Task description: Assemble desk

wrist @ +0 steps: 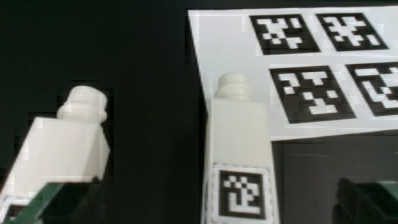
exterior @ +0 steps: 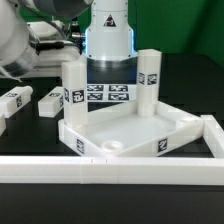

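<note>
The desk top is a white rimmed tray lying in the middle of the exterior view. Two white legs stand upright in it, one at its left corner and one at the back right. Two more legs lie loose on the black table to the exterior view's left. In the wrist view my gripper is open above these loose legs. The tagged leg lies between the dark fingertips, untouched. The other leg lies beside it.
The marker board lies flat behind the tray, just beyond the loose legs' peg ends. Long white border bars run along the front and the exterior view's right. The arm reaches in from the upper left.
</note>
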Robot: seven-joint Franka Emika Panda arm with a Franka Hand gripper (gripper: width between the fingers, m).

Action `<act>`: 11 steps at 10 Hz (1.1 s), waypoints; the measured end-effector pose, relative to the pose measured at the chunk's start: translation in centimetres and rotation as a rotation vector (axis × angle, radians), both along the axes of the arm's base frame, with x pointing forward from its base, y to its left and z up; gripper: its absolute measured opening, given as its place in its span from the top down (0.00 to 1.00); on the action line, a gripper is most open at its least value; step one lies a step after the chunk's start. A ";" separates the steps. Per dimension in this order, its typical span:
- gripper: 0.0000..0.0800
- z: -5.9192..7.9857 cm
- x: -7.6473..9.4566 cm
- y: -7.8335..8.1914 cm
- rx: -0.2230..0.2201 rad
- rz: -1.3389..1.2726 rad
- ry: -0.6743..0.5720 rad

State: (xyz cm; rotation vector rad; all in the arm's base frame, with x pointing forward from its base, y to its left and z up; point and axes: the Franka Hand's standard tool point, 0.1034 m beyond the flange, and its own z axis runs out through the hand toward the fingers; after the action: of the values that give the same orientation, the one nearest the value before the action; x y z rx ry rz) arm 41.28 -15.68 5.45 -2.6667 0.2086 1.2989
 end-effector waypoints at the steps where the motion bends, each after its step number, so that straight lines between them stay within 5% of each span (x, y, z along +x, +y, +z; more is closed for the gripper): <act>1: 0.19 -0.4 0.1 -0.1 -0.009 0.002 -0.007; 11: 0.19 -2.0 0.9 0.6 -0.029 0.018 -0.008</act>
State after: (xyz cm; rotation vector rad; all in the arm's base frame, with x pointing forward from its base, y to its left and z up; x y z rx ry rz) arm 42.19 -15.06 3.49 -2.7039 0.2041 1.3008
